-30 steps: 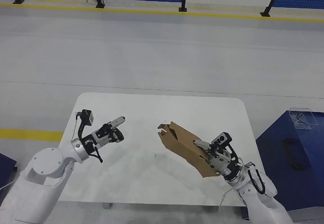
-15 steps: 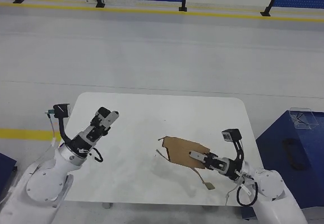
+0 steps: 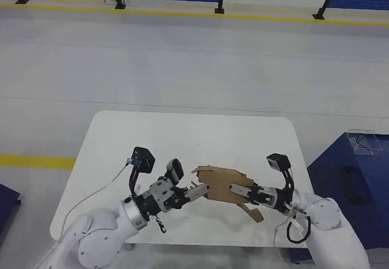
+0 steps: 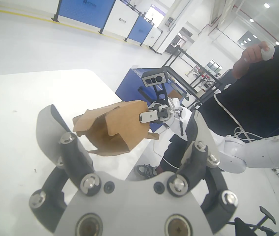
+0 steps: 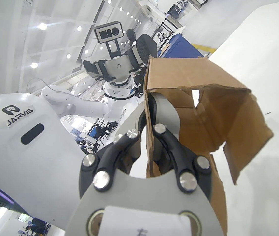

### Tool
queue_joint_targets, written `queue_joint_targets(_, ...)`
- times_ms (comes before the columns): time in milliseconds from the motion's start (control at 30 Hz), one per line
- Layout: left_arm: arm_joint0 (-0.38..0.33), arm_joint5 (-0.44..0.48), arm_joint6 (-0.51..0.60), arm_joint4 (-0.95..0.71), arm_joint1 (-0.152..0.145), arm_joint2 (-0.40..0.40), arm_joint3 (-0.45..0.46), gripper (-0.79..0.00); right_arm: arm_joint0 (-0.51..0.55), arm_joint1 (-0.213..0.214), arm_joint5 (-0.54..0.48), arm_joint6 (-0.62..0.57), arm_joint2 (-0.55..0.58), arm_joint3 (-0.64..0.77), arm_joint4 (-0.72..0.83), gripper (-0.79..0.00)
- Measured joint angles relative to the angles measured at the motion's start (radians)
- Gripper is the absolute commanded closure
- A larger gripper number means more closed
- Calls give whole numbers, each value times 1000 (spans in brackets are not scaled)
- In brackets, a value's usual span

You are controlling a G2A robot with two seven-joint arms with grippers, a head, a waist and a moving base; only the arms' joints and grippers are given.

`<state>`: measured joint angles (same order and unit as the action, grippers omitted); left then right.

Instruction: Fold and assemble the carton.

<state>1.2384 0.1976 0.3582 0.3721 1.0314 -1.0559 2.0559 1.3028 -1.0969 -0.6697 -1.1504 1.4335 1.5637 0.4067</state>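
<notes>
A brown carton (image 3: 220,181) hangs well above the white table (image 3: 147,134), partly unfolded into a tube with loose end flaps. My right gripper (image 3: 240,193) is shut on its upper wall, at the right end. In the right wrist view the right gripper (image 5: 150,106) has one finger inside the carton (image 5: 203,92) and one outside. My left gripper (image 3: 197,191) is open at the carton's left end, its fingertips close to the flaps. In the left wrist view the carton (image 4: 115,128) sits just beyond the spread fingers (image 4: 53,124), and whether they touch it is unclear.
A blue bin (image 3: 356,178) stands off the table's right edge. The carton is near the table's front edge, with bare tabletop behind it and to the left.
My left arm has swung in from the table's left side to the carton's left end. The right gripper has lowered and levelled the carton, still shut on it.
</notes>
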Motion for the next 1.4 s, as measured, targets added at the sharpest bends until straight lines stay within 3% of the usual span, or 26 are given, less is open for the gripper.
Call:
queue_joint_targets(333, -78, -3, 78, -13, 27, 94, -41, -785, -19, 16, 37, -37, -28, -18, 57, 0)
queue_joint_targets(733, -89, 49, 123, -79, 39, 101, -19, -785, -40, 26, 40, -40, -72, -44, 69, 0)
queue_joint_targets(967, -109, 22, 127, -66, 52, 124, -32, -785, -39, 30, 68, -64, -96, -49, 112, 0)
queue_joint_targets(1133, -78, -3, 27, -57, 49, 44, 8, -785, -68, 30, 204, -108, -103, -79, 267, 0)
queue_joint_targets(1300, 29, -74, -61, -117, 31, -147, 57, -785, -124, 28, 398, -232, -108, -142, 488, 0)
queue_joint_targets(1400, 84, -156, -15, -158, 21, -246, 48, -785, -157, 25, 529, -305, -113, -187, 609, 0)
